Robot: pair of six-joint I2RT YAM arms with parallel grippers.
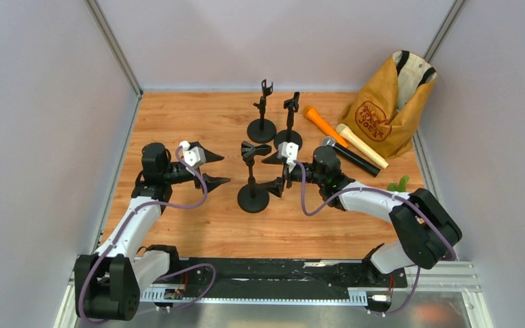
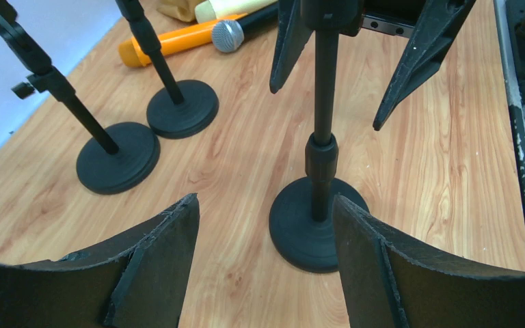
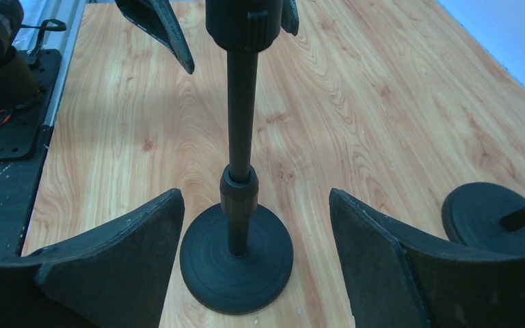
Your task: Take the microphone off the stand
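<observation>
The black microphone [image 1: 351, 158] with the silver mesh head lies flat on the bench [image 1: 178, 116], at about two o'clock from the nearest stand [image 1: 253, 195]. It rests alongside an orange microphone [image 1: 322, 124] and a cream microphone [image 1: 362, 145]. The nearest stand's clip looks empty, so the removal appears done. The right gripper [image 1: 273, 173] reaches in from three o'clock, fingers wide on either side of the post without touching it, probably placed to steady the stand or to back away from it. The left gripper [image 1: 217, 169] is moving at nine o'clock, fingers wide and holding nothing. A brown bag [image 1: 383, 113] at one o'clock carries a round red stamp that reads Trader Joe's.
</observation>
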